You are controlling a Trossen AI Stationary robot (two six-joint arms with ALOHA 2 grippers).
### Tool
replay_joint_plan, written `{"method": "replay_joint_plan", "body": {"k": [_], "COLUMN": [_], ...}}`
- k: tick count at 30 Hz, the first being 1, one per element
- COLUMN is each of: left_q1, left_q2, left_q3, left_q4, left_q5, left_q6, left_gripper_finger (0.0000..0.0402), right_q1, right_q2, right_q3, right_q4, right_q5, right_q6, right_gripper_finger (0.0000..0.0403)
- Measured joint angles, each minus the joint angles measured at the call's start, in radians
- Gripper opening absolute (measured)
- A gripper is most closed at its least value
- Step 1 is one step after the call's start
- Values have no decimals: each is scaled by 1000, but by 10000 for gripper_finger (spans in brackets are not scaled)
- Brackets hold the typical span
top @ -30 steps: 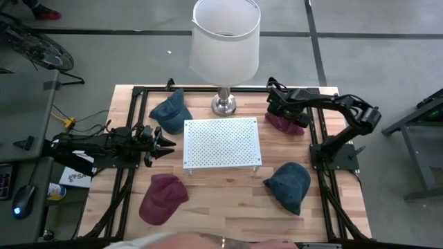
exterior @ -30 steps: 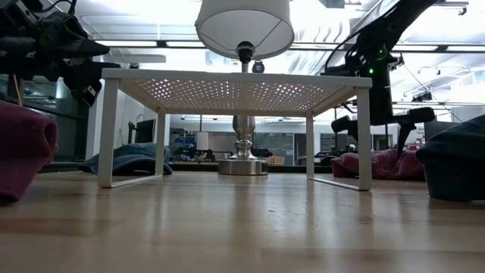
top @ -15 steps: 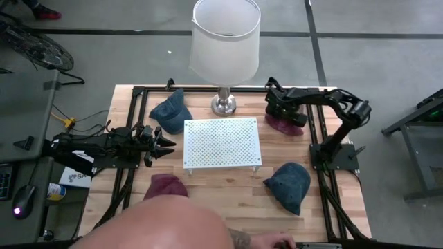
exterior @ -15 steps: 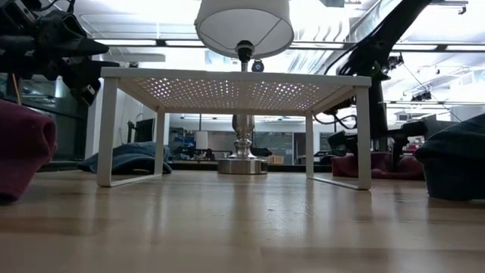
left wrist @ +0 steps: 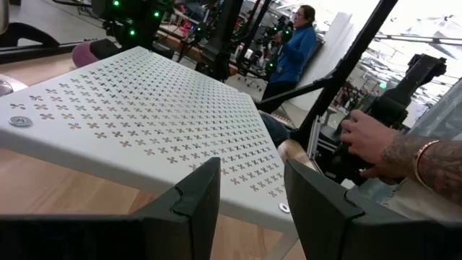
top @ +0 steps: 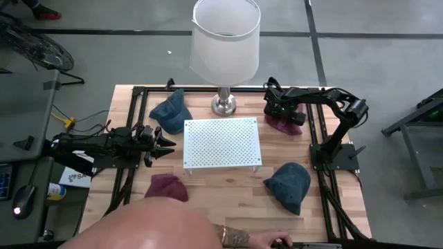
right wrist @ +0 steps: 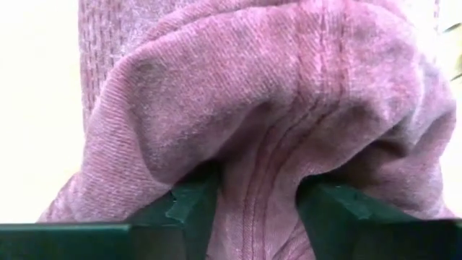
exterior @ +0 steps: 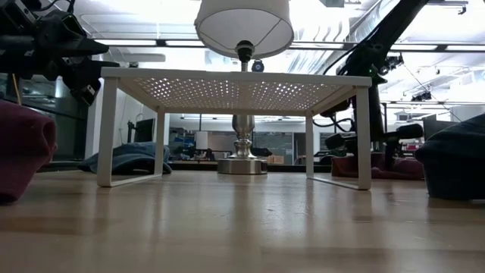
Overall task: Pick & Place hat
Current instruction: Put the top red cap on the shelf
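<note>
A maroon hat (top: pixel 286 124) lies on the table at the far right. It fills the right wrist view (right wrist: pixel 274 108). My right gripper (top: pixel 273 111) is down on it, open, with cloth between its fingers (right wrist: pixel 189 211). My left gripper (top: pixel 165 143) is open and empty at the table's left, level with the white perforated shelf (top: pixel 221 142), which its wrist view (left wrist: pixel 144 123) looks across. A blue hat (top: pixel 169 112) lies far left and another blue hat (top: pixel 289 184) near right. A second maroon hat (top: pixel 166 184) lies near left, partly hidden by a person's head. My right gripper comes at the maroon hat from above, pointing down. Its open fingers stand in the cloth of the crown. A ridge of cloth with a stitched seam (right wrist: pixel 263 166) bulges up between them. The hat lies on the table.
A lamp with a white shade (top: pixel 225 38) stands at the far middle, behind the shelf. A person's head (top: pixel 159 225) and tattooed arm (top: pixel 242 238) lean over the table's near edge. The person's hand (left wrist: pixel 372 141) also shows in the left wrist view. Black frame rails run along both sides.
My right gripper has gone down onto the far-right maroon hat and a little toward the table's left, its arm folding in. A person's head and arm have come in over the table's near edge, covering part of the near-left maroon hat.
</note>
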Motion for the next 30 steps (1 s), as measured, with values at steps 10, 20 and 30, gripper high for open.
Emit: {"method": "replay_joint_plan", "body": {"k": [10, 20, 30], "left_q1": [0, 0, 0], "left_q2": [0, 0, 0], "left_q3": [0, 0, 0], "left_q4": [0, 0, 0], "left_q5": [0, 0, 0], "left_q6": [0, 0, 0], "left_gripper_finger": [154, 154, 154], "right_q1": [1, 1, 10], "right_q2": [2, -66, -213], "right_q3": [-1, -12, -11], "right_q4": [9, -38, -145], "right_q5": [-13, -65, -60], "right_q6": [-73, -161, -190], "right_gripper_finger": [48, 5, 2]}}
